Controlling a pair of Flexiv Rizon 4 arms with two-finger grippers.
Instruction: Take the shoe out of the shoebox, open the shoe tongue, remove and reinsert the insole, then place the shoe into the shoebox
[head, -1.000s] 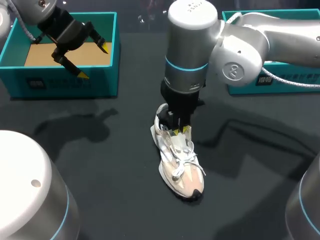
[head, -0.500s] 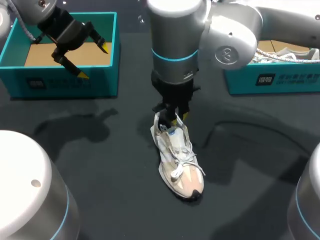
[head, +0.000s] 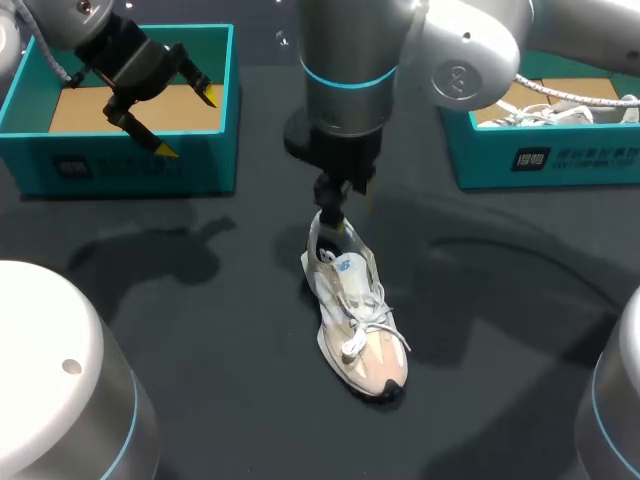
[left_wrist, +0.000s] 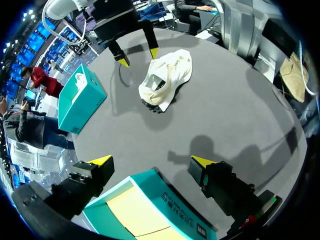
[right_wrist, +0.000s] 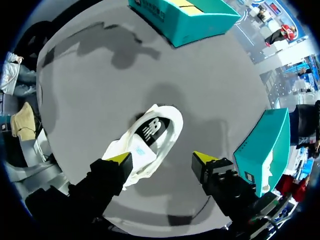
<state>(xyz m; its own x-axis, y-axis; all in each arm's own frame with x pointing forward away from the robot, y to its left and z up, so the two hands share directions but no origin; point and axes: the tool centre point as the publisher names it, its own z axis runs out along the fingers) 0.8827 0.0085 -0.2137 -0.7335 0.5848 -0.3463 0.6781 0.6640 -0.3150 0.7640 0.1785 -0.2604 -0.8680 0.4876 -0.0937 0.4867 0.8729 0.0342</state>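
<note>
Yellow-tipped and spread apart, the fingers of our right gripper (right_wrist: 161, 159) hold nothing and hang just above the heel opening of the shoe (right_wrist: 142, 145). A second ago they were down at the tongue; they have since lifted clear and drawn back toward the heel. The shoe lies on the table (head: 230, 350) between the two boxes with its dark insole (right_wrist: 151, 129) showing, so we judge the tongue open and the insole pull next. Our left gripper (head: 186, 122) hangs open over the empty shoebox (head: 130, 165).
</note>
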